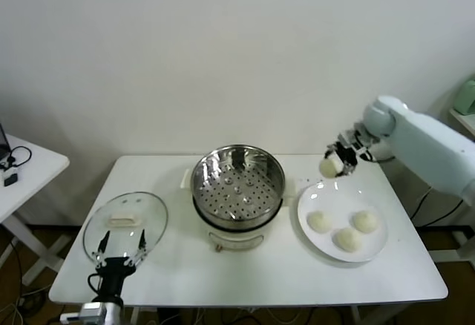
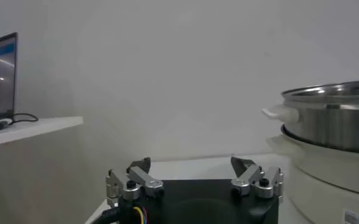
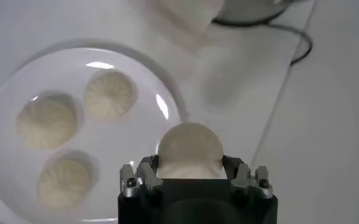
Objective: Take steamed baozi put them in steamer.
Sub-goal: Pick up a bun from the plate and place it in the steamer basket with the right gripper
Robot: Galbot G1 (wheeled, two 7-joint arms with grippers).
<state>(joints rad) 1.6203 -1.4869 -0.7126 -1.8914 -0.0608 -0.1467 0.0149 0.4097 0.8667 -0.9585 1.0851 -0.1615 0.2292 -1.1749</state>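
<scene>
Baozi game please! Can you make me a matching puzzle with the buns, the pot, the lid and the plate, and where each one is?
Things:
1. steamer
2. glass lid
3. plate
4. lifted baozi

Descriptions:
A. in the right gripper, above the plate's far edge
B. middle of the table, nothing inside
C. holds three buns
D. flat on the table, on the robot's left

Pairs: 1-B, 2-D, 3-C, 4-A

table (image 1: 252,280) | white, holds: steamer (image 1: 238,185); glass lid (image 1: 125,225); plate (image 1: 319,243)
</scene>
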